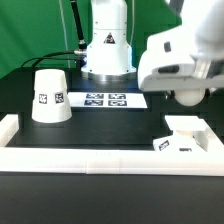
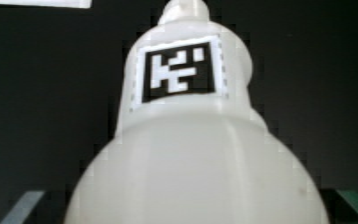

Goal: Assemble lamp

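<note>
Two lamp parts stand on the black worktop (image 1: 130, 125) in the exterior view: the shade (image 1: 50, 96), wide end down with a tag on its side, toward that view's left, and the blocky base (image 1: 186, 135) toward its right, just beside the long white rail (image 1: 90, 158) that runs along the near edge. These two are well apart, and between them, further back, the marker board (image 1: 107, 99) lies flat in front of my arm's pedestal (image 1: 106, 50). The third part, the bulb (image 2: 185, 150), fills my wrist view: its round white body is nearest the camera, its narrow neck points away, and a black-and-white tag (image 2: 179, 70) sits on the slimmer part. My pincer (image 1: 188, 93) hangs above the base, clear of it and blurred in the exterior view; both views show my fingers, and they are clamped on the bulb
</note>
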`<state>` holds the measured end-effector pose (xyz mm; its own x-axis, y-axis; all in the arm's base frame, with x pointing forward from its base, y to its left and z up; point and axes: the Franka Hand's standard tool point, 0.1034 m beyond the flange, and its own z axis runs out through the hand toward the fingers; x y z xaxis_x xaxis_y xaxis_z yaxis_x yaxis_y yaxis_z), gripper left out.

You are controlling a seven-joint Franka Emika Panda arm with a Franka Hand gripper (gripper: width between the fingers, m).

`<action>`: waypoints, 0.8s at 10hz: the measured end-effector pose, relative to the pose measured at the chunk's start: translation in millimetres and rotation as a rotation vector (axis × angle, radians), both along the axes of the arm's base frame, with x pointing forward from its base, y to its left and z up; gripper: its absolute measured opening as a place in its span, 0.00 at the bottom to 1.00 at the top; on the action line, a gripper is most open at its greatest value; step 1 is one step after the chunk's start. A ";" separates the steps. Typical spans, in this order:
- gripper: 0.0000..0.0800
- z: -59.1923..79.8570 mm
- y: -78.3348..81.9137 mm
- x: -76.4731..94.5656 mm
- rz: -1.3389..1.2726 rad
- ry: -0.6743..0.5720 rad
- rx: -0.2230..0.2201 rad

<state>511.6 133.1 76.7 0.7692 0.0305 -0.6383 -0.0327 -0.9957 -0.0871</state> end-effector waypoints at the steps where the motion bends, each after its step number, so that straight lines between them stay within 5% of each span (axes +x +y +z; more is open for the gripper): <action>1: 0.73 10.2 -3.2 8.4 -0.008 -0.013 0.001; 5: 0.73 15.7 0.0 31.7 -0.033 -0.217 0.004; 8: 0.73 44.3 -13.0 53.0 -0.036 -0.397 0.022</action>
<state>564.6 120.1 121.0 0.9569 0.0095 -0.2901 -0.0269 -0.9923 -0.1211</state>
